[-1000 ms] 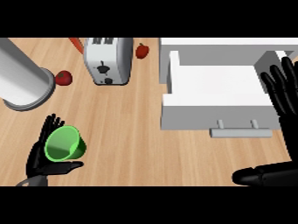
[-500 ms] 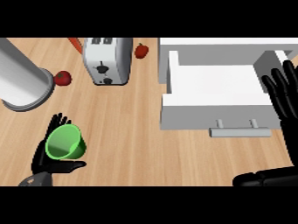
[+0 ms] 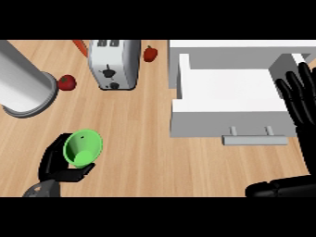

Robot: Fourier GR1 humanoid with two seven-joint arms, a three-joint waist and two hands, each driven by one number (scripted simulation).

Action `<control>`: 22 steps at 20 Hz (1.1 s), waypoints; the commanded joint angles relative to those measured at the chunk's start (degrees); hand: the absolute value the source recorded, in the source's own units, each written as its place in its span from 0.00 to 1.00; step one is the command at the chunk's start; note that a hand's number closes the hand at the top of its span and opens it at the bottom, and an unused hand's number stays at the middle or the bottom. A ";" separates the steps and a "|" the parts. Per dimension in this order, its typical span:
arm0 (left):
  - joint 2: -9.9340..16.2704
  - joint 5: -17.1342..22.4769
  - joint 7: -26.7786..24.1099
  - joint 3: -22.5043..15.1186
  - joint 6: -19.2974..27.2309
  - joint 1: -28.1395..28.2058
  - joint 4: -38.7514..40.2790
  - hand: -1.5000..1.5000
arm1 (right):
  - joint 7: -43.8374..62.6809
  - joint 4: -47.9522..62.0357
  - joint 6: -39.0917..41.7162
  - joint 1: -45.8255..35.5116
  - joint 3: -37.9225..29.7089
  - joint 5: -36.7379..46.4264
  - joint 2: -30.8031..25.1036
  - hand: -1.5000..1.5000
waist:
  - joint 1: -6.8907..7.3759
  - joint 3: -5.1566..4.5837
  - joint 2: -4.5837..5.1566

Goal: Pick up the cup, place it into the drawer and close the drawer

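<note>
Over the table [image 3: 153, 139], left robot hand [image 3: 56, 163] curled round green cup [image 3: 83, 148]; right robot hand [image 3: 311, 111] spread flat beside open drawer [image 3: 222, 92].

Counter [image 3: 140, 139] of light wood with fine, straight grain and a matt finish. Toaster [image 3: 114, 63], left of the drawer [image 3: 225, 92], and farther left a large cylinder [image 3: 13, 81], both smooth and white with grey trim. Drawer smooth, matt white; cup [image 3: 83, 148] of smooth green plastic.
</note>
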 commanded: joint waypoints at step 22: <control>-6.27 3.34 3.89 -5.14 8.52 -0.41 -27.41 1.00 | 1.09 0.42 -0.79 -1.55 -1.27 0.19 -0.47 0.00 | 0.83 0.12 -0.35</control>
